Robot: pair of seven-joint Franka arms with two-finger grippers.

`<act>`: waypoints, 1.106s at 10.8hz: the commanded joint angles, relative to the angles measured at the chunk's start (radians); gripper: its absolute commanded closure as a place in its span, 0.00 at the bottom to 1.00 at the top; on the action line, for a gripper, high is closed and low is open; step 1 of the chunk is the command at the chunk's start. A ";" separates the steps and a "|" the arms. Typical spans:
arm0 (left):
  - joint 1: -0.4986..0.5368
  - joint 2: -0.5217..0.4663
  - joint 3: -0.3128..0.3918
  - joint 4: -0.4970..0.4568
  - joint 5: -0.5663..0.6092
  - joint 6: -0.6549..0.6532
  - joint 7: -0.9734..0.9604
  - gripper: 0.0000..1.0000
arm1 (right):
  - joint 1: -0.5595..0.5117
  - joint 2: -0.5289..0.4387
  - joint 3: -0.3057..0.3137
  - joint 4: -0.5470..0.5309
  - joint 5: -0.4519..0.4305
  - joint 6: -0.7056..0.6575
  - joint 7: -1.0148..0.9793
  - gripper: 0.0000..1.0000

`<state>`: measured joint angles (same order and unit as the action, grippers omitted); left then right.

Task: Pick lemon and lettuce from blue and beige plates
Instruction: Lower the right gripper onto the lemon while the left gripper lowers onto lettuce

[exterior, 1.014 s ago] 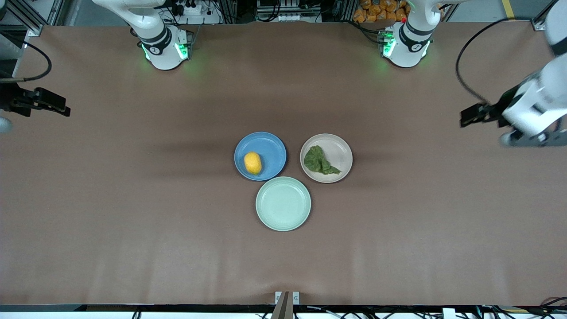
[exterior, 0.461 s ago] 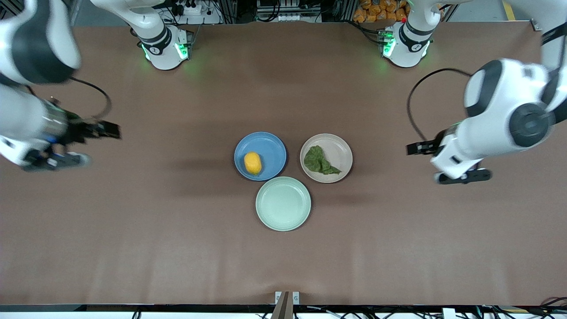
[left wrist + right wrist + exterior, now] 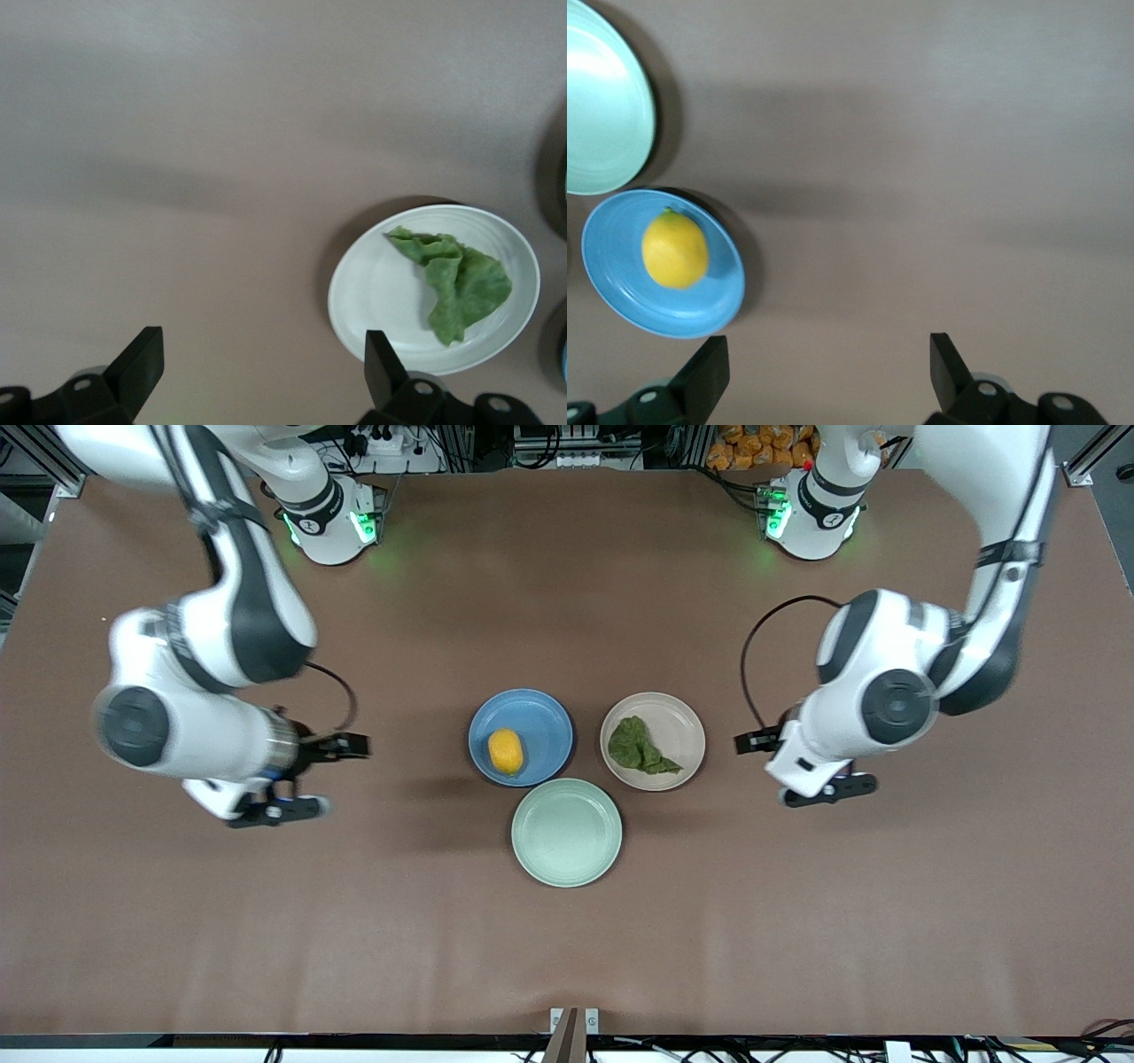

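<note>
The yellow lemon [image 3: 506, 751] lies on the blue plate [image 3: 540, 717] at the table's middle; both show in the right wrist view, the lemon [image 3: 674, 250] on the plate [image 3: 620, 301]. The dark green lettuce [image 3: 642, 747] lies on the beige plate [image 3: 682, 726]; in the left wrist view the lettuce [image 3: 456, 276] is on that plate [image 3: 372, 292]. My right gripper [image 3: 275, 808] [image 3: 828, 372] is open and empty over bare table toward the right arm's end. My left gripper [image 3: 828, 788] [image 3: 263, 367] is open and empty over bare table beside the beige plate.
An empty mint-green plate [image 3: 567, 832] sits nearer the front camera, close to the other two plates; it shows in the right wrist view [image 3: 598, 115]. Brown tabletop surrounds the plates on all sides.
Both arms have swung in from the table's ends toward the plates at the middle. The plates, lemon and lettuce have not moved.
</note>
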<state>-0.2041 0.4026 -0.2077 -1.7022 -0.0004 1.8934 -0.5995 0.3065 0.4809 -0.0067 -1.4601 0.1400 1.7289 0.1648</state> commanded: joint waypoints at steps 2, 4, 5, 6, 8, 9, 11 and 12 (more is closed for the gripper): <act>-0.099 0.033 0.008 -0.090 -0.001 0.156 -0.178 0.00 | 0.113 0.077 -0.007 0.012 0.012 0.081 0.107 0.00; -0.130 0.093 0.010 -0.090 0.006 0.216 -0.248 0.00 | 0.184 0.079 -0.007 -0.076 0.012 0.238 0.165 0.00; -0.152 0.120 0.010 -0.088 0.008 0.234 -0.282 0.00 | 0.209 0.080 -0.007 -0.123 0.012 0.327 0.183 0.00; -0.170 0.139 0.010 -0.088 0.008 0.257 -0.319 0.00 | 0.235 0.093 -0.007 -0.152 0.012 0.396 0.200 0.00; -0.192 0.168 0.010 -0.088 0.008 0.294 -0.374 0.00 | 0.278 0.108 -0.009 -0.206 0.010 0.507 0.226 0.00; -0.205 0.174 0.008 -0.082 0.008 0.306 -0.397 0.00 | 0.286 0.110 -0.009 -0.232 0.010 0.543 0.226 0.00; -0.221 0.193 0.008 -0.077 0.006 0.344 -0.445 0.00 | 0.315 0.122 -0.009 -0.252 0.010 0.569 0.246 0.00; -0.221 0.209 0.008 -0.077 0.005 0.369 -0.453 0.00 | 0.324 0.130 -0.009 -0.261 0.009 0.590 0.257 0.00</act>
<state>-0.4168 0.5857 -0.2061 -1.7939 -0.0003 2.2296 -1.0162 0.6084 0.6101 -0.0071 -1.6975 0.1408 2.2854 0.3928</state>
